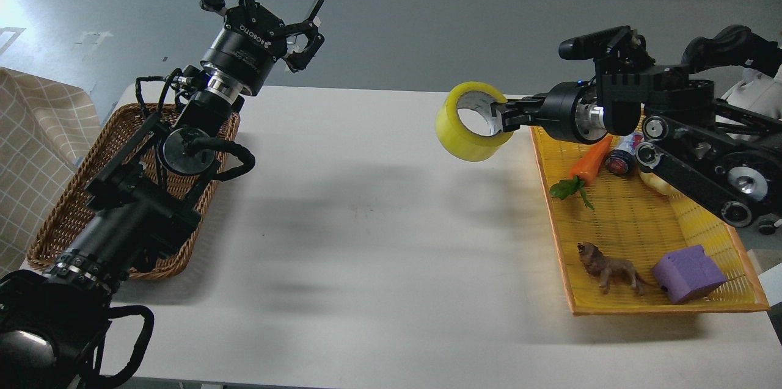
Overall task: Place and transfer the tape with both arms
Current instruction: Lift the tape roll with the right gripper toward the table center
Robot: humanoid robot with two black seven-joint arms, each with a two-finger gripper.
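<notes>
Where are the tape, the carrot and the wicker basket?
tape (457, 143): head view, yellow outer band.
carrot (591, 162): head view, orange body.
wicker basket (56, 227): head view, left wall.

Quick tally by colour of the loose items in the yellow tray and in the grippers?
Yellow: 1, the tape, held by the right gripper
Orange: 1, carrot
Brown: 1, toy lion
Purple: 1, block
Red and blue: 1, bottle
Pale, half hidden: 1, item
Total: 6. Left gripper holds nothing.

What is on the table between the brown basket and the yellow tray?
Nothing: in the head view, the white table is bare between the wicker basket and the yellow tray, only shadows.
</notes>
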